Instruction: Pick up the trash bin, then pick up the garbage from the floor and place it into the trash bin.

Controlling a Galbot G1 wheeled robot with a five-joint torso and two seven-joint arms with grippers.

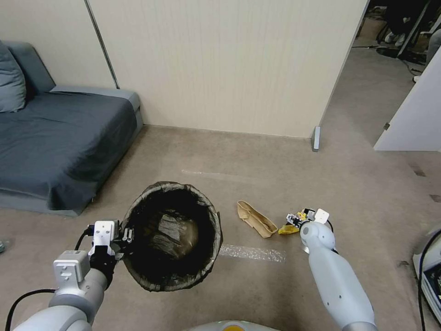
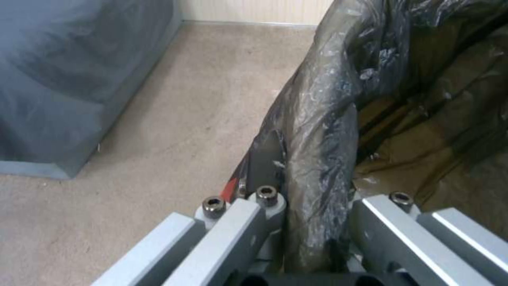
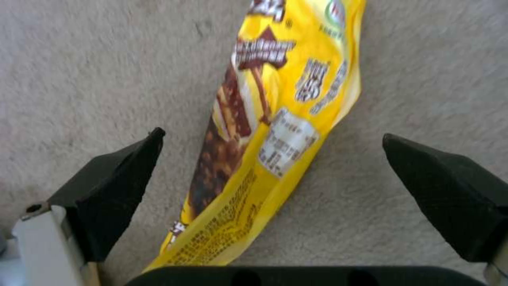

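Observation:
My left gripper (image 1: 125,236) is shut on the rim of the trash bin (image 1: 172,234), holding it tilted above the floor (image 1: 257,165); its dark bag liner (image 2: 323,119) is pinched between the fingers (image 2: 254,222). To the bin's right lies garbage: a flattened tan carton (image 1: 255,219) and a yellow wrapper (image 1: 288,228). My right gripper (image 1: 296,221) is lowered over the yellow wrapper (image 3: 270,131), open, with one black fingertip (image 3: 114,186) on each side of it and the carpet (image 3: 95,71) beneath.
A grey sofa (image 1: 55,138) stands at the left against the beige wall (image 1: 220,64). A strip of clear tape (image 1: 251,253) lies on the carpet to the right of the bin. An opening to another room is at the far right (image 1: 390,69).

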